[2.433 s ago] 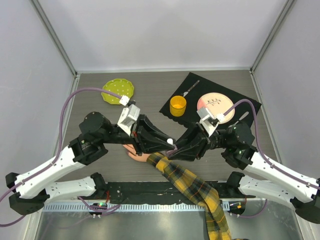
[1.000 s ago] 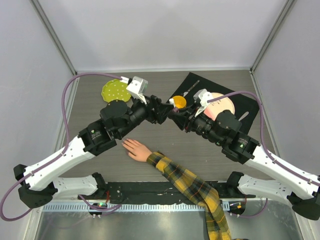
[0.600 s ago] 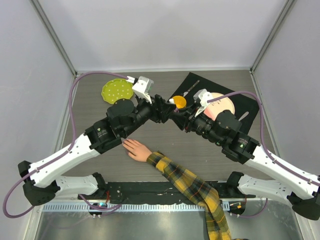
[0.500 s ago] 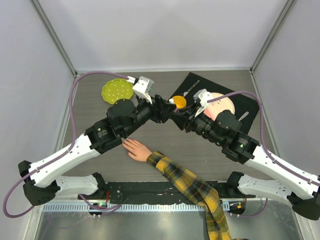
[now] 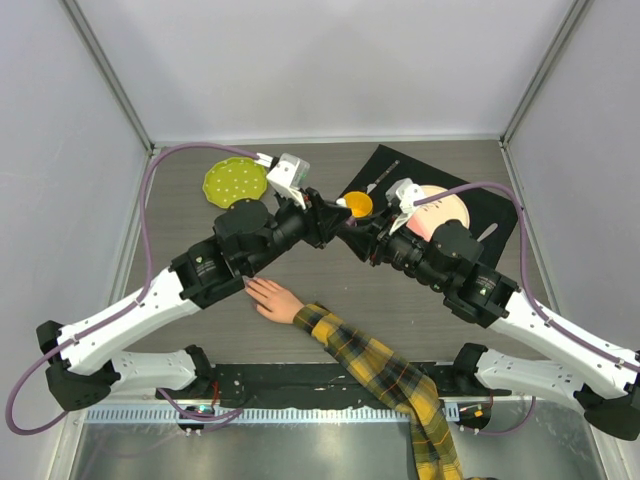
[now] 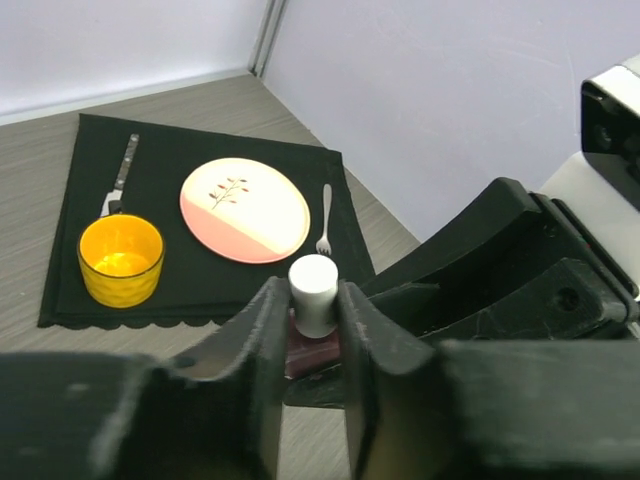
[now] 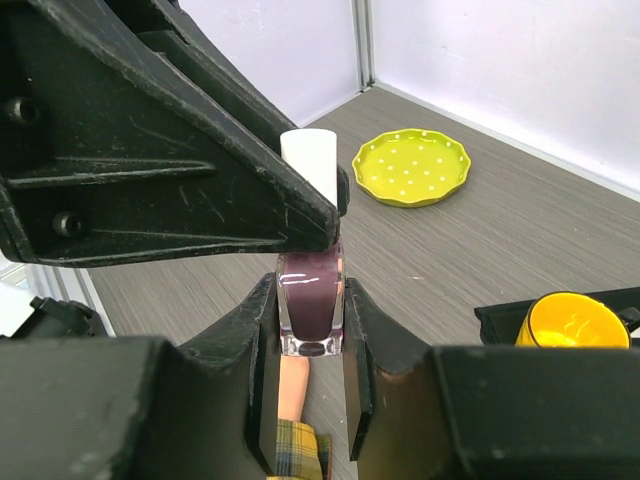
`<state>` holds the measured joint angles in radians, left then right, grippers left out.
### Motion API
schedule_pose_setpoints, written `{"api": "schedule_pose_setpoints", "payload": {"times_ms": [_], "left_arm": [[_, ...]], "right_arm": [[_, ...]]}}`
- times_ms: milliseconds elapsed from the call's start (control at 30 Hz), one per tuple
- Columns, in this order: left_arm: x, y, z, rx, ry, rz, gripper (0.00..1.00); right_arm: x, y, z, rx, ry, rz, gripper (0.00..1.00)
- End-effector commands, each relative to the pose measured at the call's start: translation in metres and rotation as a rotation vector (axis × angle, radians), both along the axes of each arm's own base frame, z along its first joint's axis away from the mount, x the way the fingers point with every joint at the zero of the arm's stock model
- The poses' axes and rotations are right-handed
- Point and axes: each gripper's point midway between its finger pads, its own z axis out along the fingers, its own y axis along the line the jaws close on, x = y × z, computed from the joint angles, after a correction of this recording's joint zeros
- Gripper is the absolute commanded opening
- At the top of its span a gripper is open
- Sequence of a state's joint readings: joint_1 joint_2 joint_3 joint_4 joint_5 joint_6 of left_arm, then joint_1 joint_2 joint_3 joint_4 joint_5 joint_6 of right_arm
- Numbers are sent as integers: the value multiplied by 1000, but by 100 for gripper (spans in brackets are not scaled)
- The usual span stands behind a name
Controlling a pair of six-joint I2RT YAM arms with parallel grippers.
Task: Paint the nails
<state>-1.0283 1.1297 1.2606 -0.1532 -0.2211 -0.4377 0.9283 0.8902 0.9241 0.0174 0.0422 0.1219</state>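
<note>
Above the middle of the grey wood-grain tabletop, the two arms are meeting tip to tip over a small dark purple glass nail polish bottle. The right arm's fingers are clamping the glass body from both sides and holding the bottle upright in the air. The left arm's fingers are pressing against both sides of the bottle's white cylindrical cap, which is sitting on top of the bottle.

Nearer the arm bases, the pale peach-pink mannequin hand is lying flat on the tabletop, well below and apart from the bottle, with its yellow-and-black plaid sleeve trailing toward the near edge. The nails are sitting at its fingertips, pointing to the left, too small to make out singly.

At the far right, a black placemat is carrying a yellow cup, a pink-and-cream round plate, a fork and a knife. At the far left, a lime-green dotted plate is resting on the tabletop.
</note>
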Motion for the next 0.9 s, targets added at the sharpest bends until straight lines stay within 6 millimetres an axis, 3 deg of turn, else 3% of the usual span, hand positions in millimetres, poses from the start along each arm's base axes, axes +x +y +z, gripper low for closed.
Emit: {"api": "schedule_pose_setpoints", "payload": {"times_ms": [0,33,100,167,200,233,267,300,400,500,567,667,700,767,800,833,867], "left_arm": [[-5,0,29,-65,-57,-30,21],[-9,-1,28,-55,-69,-57,7],[-30,-4,26,-35,-107,-175,0],[-58,-12,28,-34,-150,-342,0],[-72,-15,22,-19,-171,-427,0],[-102,-16,27,-48,-204,-587,0],[-114,-15,27,-62,-213,-648,0],[-127,-16,21,-68,-203,-720,0],[-154,-13,22,-99,-206,-868,0],[-167,-9,23,-126,-194,-937,0],[-171,-7,24,-137,-181,-946,0],[-161,-4,29,-130,-184,-870,0],[-154,-3,21,-99,-149,-822,0],[-139,3,30,-75,-175,-717,28],[-122,10,24,-40,-142,-604,43],[-112,15,27,-34,-145,-534,68],[-105,22,32,-29,-159,-480,74]], "right_arm": [[-10,-3,35,83,-70,32,1],[-17,-1,37,90,-79,70,1],[-33,-2,51,133,-114,141,1],[-52,-1,57,162,-143,226,1],[-73,3,65,186,-173,338,1],[-90,0,71,207,-201,413,1],[-105,1,75,221,-220,488,1],[-136,0,81,248,-243,646,1],[-183,-7,95,313,-233,902,1],[-198,-14,104,382,-205,994,1],[-199,-14,105,387,-203,995,1],[-192,-9,99,366,-187,968,1],[-188,-6,92,342,-157,951,1],[-173,0,88,310,-177,875,1],[-166,4,79,272,-136,842,1],[-160,6,75,250,-137,809,1],[-145,8,73,231,-160,730,1]]}}
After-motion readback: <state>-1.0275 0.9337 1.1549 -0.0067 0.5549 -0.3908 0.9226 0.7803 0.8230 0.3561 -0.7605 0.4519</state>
